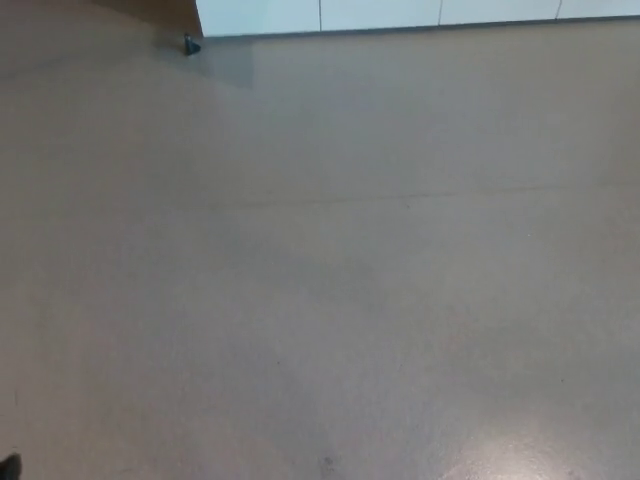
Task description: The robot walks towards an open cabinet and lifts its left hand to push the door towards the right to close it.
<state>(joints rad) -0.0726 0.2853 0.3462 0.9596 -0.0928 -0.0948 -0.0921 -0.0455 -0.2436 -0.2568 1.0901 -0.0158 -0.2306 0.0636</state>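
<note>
White cabinet fronts (pixel 400 14) run along the top edge of the head view, split by thin vertical seams. Their bases meet the floor far ahead of me. Which door is open cannot be told from this strip. A brown panel (pixel 150 10) fills the top left corner beside the white fronts. A tiny dark tip (pixel 9 465) shows at the bottom left edge; I cannot tell what it is. Neither of my hands shows.
A wide grey-beige floor (pixel 320 280) fills nearly the whole picture. A small dark object (pixel 190 44), like a door stop, sits on the floor near the white fronts at top left. A faint seam crosses the floor at mid height.
</note>
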